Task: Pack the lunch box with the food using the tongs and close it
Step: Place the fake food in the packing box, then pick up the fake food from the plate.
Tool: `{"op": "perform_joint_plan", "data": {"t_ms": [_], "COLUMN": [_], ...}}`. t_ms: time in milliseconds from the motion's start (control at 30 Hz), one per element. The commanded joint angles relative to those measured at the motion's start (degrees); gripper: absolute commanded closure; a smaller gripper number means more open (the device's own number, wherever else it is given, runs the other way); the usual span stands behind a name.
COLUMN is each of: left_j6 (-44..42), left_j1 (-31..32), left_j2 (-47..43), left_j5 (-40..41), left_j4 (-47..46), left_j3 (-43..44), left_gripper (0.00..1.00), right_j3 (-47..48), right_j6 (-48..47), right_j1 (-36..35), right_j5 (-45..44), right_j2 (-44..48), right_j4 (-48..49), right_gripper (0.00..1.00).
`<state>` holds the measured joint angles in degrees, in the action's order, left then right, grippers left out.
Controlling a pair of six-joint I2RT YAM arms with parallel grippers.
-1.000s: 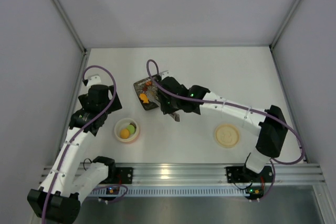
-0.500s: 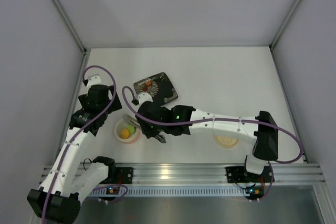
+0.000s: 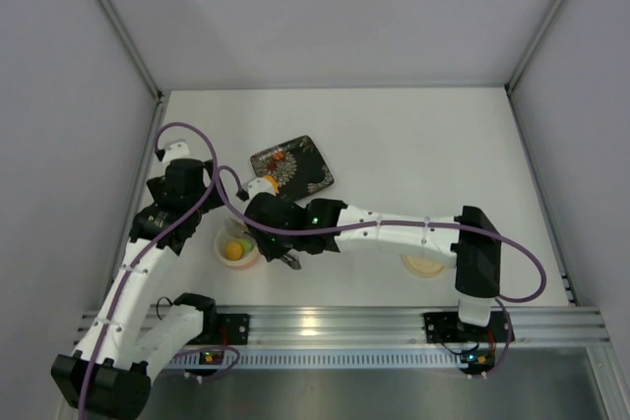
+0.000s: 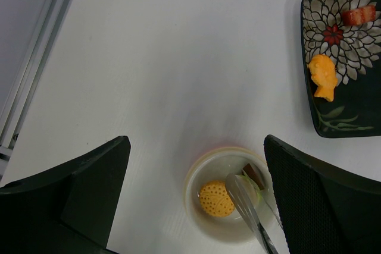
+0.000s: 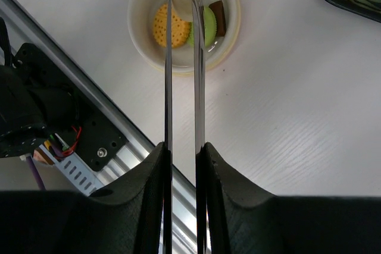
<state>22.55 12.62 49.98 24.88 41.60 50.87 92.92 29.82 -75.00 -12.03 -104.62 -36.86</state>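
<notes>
Grip: thin silvery tongs (image 5: 168, 87) are clamped by the right gripper (image 5: 183, 159), tips over the round cream lunch box (image 5: 138, 4).
Packed: orange, green, brown food pieces (image 5: 164, 25).
Remaining: two pieces (image 4: 322, 76) on dark floral plate (image 4: 351, 120); flat cream lid (image 3: 421, 266) unfitted.

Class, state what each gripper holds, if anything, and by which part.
Right gripper: the tongs, pinched across both arms near their rear end, tips over the lunch box. Left gripper: open, holding nothing.

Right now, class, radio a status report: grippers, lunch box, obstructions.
Right gripper shut on thin silvery tongs, tips over round cream lunch box. Left gripper open. Orange, red food pieces on dark floral plate.
</notes>
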Motion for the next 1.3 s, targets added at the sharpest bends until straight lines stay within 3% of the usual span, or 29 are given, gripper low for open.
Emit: {"op": "perform_joint_plan", "data": {"t_ms": [0,300,733,1067,1267], "left_j6": [-0.40,-0.48,-0.40,-0.40,-0.31], "left_j1": [-0.23,-0.23,-0.23,-0.23,-0.23], "left_j2": [-0.93,-0.93,-1.02,-1.11,-1.11], "left_j5": [0.52,0.60,0.69,0.78,0.78], "left_j4": [-0.91,-0.91,-0.91,-0.91,-0.82], "left_j3": [0.37,0.37,0.37,0.37,0.37], "left_gripper": [0.01,0.01,0.01,0.01,0.01], "right_j3": [3.40,2.96,2.17,-5.12,-1.54], "right_j6": [0.15,0.32,-0.12,-0.38,-1.78], "right_j1": [-1.02,-1.02,-0.67,10.03,17.16], "right_j5": [0.43,0.78,-2.29,-4.23,-3.96], "right_j2": [0.03,-0.50,1.87,10.04,6.90], "right_j4": [2.14,2.58,1.27,1.88,1.35], "right_gripper": [0.72,0.62,0.60,0.59,0.58]}}
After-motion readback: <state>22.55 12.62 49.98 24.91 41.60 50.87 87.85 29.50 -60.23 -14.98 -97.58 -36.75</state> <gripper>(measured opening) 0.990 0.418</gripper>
